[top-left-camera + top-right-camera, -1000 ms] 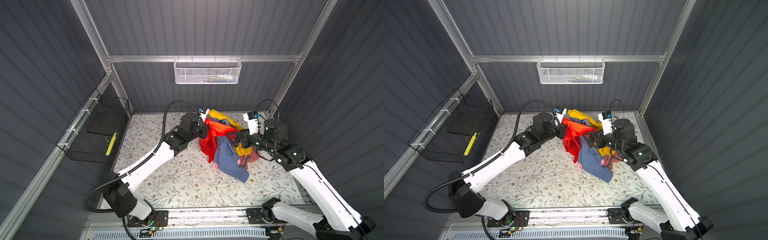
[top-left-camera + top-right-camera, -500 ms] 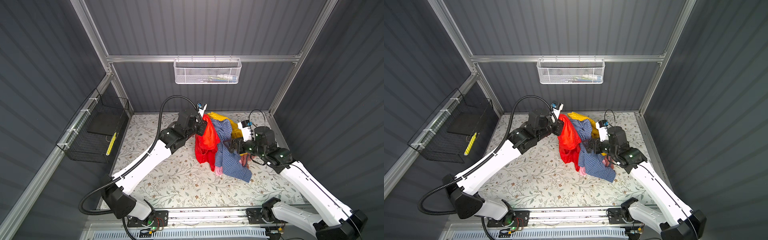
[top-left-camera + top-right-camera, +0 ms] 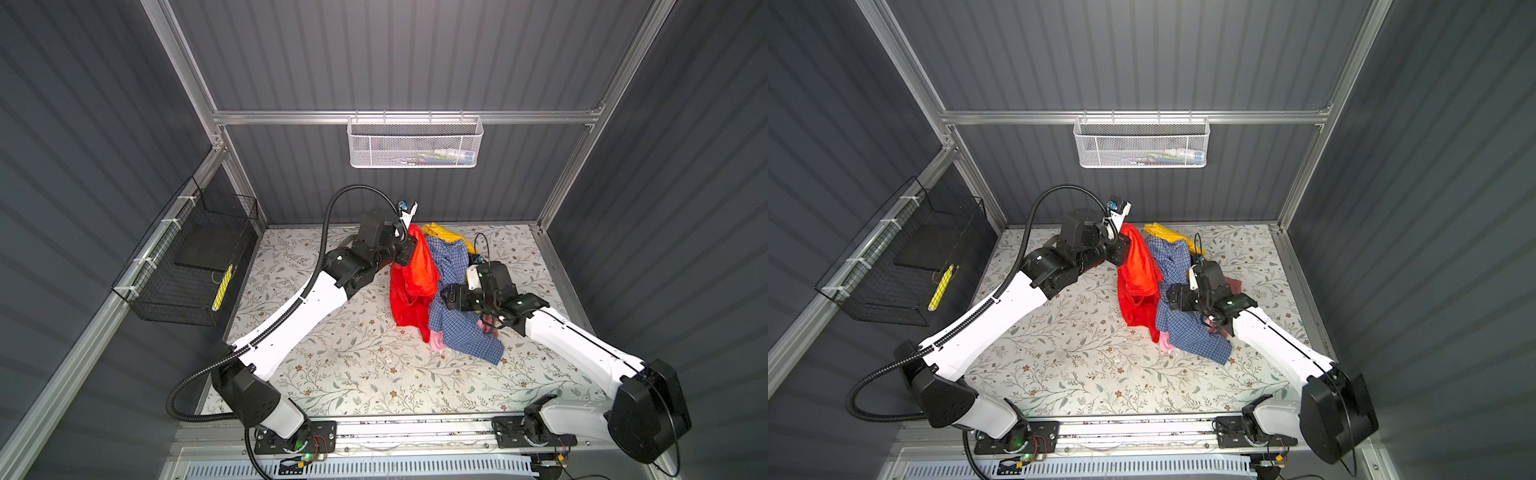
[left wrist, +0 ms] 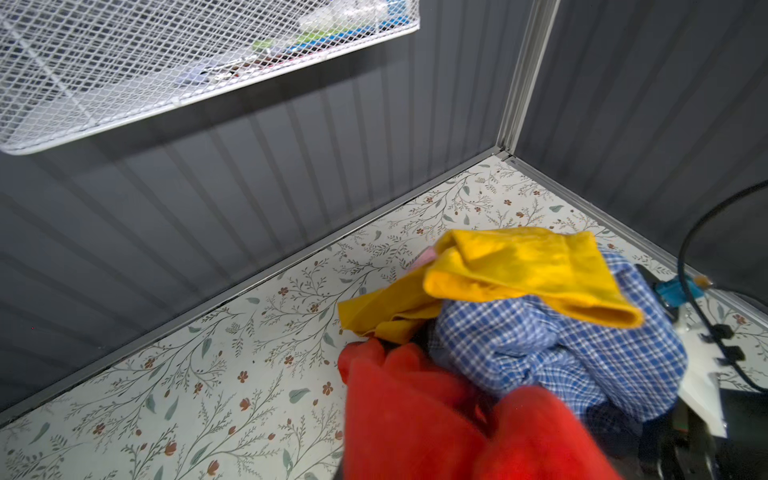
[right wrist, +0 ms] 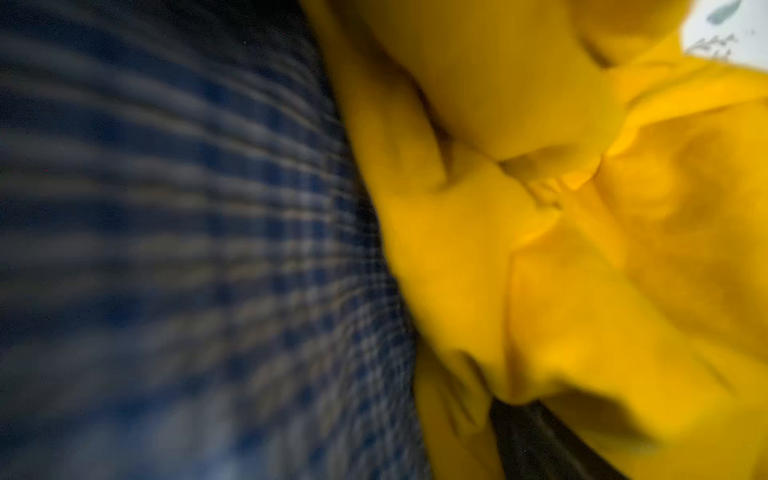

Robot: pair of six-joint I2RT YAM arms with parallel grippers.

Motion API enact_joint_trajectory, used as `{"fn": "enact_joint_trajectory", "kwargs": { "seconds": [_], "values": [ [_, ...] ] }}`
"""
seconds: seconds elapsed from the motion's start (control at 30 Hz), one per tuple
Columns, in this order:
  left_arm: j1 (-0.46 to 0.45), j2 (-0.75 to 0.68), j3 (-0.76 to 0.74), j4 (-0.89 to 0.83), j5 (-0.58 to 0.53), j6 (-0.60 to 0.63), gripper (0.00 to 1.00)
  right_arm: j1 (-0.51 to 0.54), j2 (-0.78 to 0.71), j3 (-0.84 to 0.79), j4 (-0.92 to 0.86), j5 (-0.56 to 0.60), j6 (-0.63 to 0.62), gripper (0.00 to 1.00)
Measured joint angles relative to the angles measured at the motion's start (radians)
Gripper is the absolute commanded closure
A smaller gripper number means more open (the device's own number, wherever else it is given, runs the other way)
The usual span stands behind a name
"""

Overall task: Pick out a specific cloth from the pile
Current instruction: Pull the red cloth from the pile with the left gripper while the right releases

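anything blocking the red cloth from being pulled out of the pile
Nothing visible blocks it. The left end effector grips the red cloth at its top, with open table on the left arm's side. Its lower edge touches the blue checked shirt; whether it is tucked under cannot be told.
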State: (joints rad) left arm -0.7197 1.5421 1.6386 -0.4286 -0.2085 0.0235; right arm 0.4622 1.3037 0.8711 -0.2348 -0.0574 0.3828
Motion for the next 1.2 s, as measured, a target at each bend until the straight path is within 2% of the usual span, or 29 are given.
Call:
{"fn": "enact_joint_trajectory", "kwargs": {
  "seconds": [0.2, 0.3, 0.6, 0.77, 0.9, 1.07, 1.2],
  "values": [
    [0.115, -0.019, 0.020, -0.075, 0.006, 0.000, 1.00, -0.021, 0.057, -0.007, 0.055, 0.043, 0.043, 0.08],
    [0.137, -0.024, 0.053, -0.124, -0.014, 0.007, 1.00, -0.036, 0.066, -0.021, 0.079, 0.059, 0.059, 0.07],
    [0.166, -0.024, 0.261, -0.228, -0.175, 0.095, 1.00, -0.076, 0.077, -0.063, 0.133, 0.069, 0.075, 0.04],
    [0.184, -0.024, 0.439, -0.218, -0.278, 0.165, 1.00, -0.089, 0.077, -0.076, 0.135, 0.077, 0.073, 0.01],
    [0.186, -0.024, 0.520, -0.188, -0.344, 0.219, 1.00, -0.089, 0.077, -0.079, 0.137, 0.079, 0.066, 0.01],
    [0.186, -0.024, 0.533, -0.164, -0.395, 0.271, 1.00, -0.089, 0.076, -0.080, 0.137, 0.077, 0.061, 0.01],
    [0.187, -0.037, 0.481, -0.143, -0.425, 0.288, 1.00, -0.089, 0.075, -0.080, 0.137, 0.074, 0.061, 0.01]
  ]
}}
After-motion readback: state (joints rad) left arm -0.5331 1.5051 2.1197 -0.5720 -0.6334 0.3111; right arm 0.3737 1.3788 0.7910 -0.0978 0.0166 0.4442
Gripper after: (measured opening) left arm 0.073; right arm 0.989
